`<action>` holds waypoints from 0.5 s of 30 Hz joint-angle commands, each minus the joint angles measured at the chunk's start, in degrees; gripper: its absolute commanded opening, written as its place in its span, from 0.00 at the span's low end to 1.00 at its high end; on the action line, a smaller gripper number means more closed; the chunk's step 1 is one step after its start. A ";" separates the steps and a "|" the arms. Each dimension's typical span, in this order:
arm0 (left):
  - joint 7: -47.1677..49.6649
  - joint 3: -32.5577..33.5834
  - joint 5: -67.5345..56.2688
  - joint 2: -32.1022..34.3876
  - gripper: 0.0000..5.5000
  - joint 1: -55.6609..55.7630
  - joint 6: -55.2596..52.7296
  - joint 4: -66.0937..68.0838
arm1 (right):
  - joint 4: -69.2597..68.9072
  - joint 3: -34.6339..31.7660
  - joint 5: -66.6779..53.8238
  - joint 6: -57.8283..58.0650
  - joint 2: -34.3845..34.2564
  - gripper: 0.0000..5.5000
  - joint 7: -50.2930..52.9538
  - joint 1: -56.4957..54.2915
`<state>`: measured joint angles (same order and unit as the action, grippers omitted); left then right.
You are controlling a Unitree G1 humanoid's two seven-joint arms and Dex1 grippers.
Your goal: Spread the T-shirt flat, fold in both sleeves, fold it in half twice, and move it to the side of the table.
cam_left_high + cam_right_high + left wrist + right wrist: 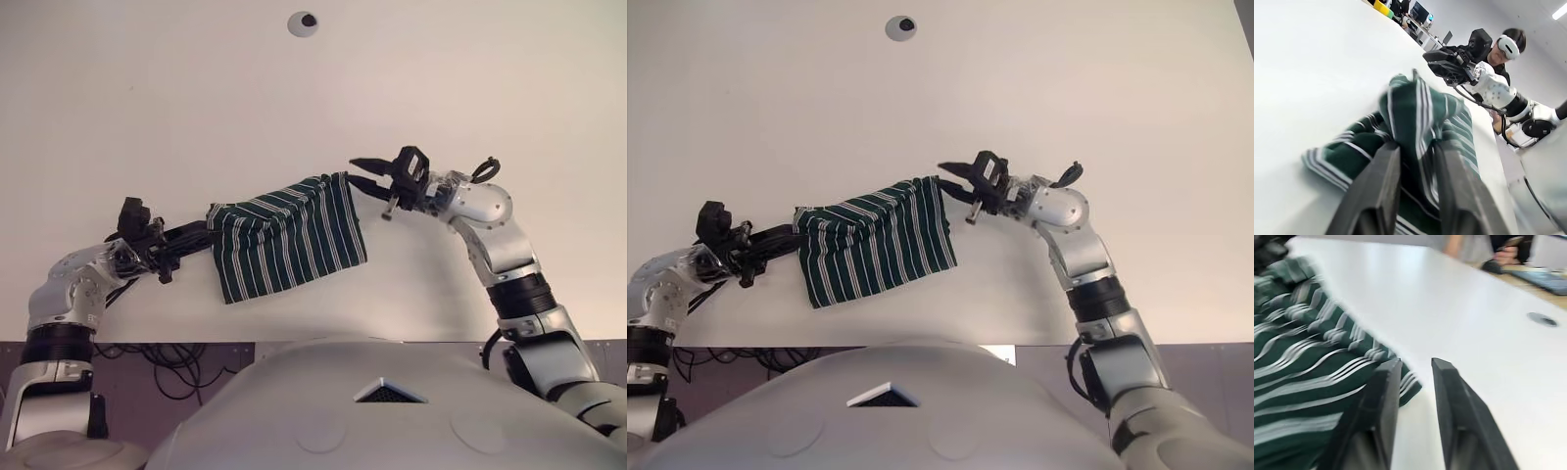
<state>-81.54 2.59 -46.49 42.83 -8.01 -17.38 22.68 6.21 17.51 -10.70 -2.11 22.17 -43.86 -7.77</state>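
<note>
The T-shirt (286, 237) lay on the white desk (441, 78) as a compact striped packet, roughly central and toward the near edge, between your two arms. Its layers were stacked but not tidy: the end toward your left was bunched and raised, and the far right corner stood slightly peaked. Judged from this shape, the folding was largely done, and the step in hand was the last squaring of the packet or its transfer to the side of the desk. To do that well, you should secure every layer at both ends before any travel. You should also keep both ends at equal height and slide the packet low across the surface so that the folds do not open. The left tool (199, 235) was clamped on the T-shirt's left edge; the left wrist view showed a ridge of fabric pinched between its fingers (1376, 191). The right tool (358, 171) sat at the far right corner with its fingers (1382, 396) apart and holding nothing, the cloth's corner just beside one of them.
</note>
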 commanded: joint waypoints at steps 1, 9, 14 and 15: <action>13.49 2.40 5.73 -4.75 0.30 4.61 -1.48 5.42 | 3.72 -3.67 2.09 -3.66 -3.77 0.33 5.85 -2.22; 42.77 12.85 6.50 -14.34 0.33 10.87 -7.13 7.53 | -9.14 7.15 10.61 -26.53 -0.90 0.34 -2.47 8.59; 50.73 18.85 8.50 -20.86 0.33 13.10 5.15 5.57 | -0.90 10.18 26.42 -19.70 -6.82 0.34 8.82 6.45; 50.83 20.66 7.67 -23.18 0.33 13.71 9.58 3.81 | 1.89 10.62 28.37 -16.62 -7.98 0.34 10.77 5.50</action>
<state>-31.86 20.91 -38.94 22.89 5.19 -12.64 28.01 4.88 27.23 14.58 -22.52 16.27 -35.89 -0.09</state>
